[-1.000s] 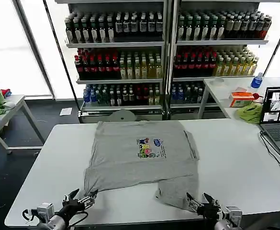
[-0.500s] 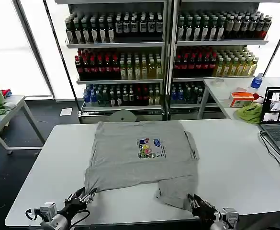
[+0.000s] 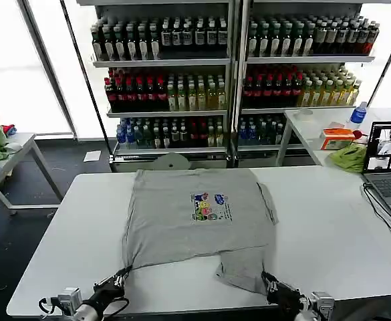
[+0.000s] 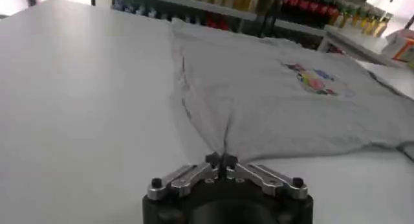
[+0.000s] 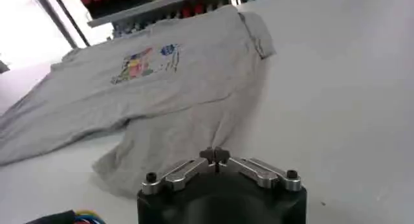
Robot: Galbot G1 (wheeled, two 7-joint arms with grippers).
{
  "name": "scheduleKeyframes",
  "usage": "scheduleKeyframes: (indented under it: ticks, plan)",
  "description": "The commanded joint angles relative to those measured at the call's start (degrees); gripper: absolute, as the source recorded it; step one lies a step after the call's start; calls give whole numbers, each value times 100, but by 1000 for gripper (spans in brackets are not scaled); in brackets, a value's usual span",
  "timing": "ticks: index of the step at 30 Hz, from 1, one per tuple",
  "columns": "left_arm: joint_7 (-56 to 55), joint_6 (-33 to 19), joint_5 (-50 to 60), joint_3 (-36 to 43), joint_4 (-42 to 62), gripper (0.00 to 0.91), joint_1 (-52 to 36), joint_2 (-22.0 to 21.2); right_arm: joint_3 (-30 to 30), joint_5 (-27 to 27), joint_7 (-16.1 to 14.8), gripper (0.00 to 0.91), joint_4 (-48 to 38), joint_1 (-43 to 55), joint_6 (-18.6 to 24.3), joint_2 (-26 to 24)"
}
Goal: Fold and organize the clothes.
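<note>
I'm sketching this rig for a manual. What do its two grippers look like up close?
Both match: the left gripper and right gripper each have a rounded black body, with two silver metal linkage fingers joined by black pivot screws and ending in small dark tips. Coloured wires show beside the right one's body.

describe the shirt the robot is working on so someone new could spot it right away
On the white table in front of the drink shelves, the grey shirt lies spread flat near the middle. Its small multicoloured chest print sets it apart from the bright green cloth on the side table.
</note>
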Motion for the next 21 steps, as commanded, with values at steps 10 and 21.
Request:
scheduleKeyframes:
  ticks: [10, 21]
  plan:
    - [-27, -105, -16, -420, -683, 40, 146, -263, 320, 184, -542, 0, 317, -564, 496, -328]
    - [60, -135, -155, -641, -713, 30, 310, -246, 296, 9, -158, 907, 322, -713, 153, -163]
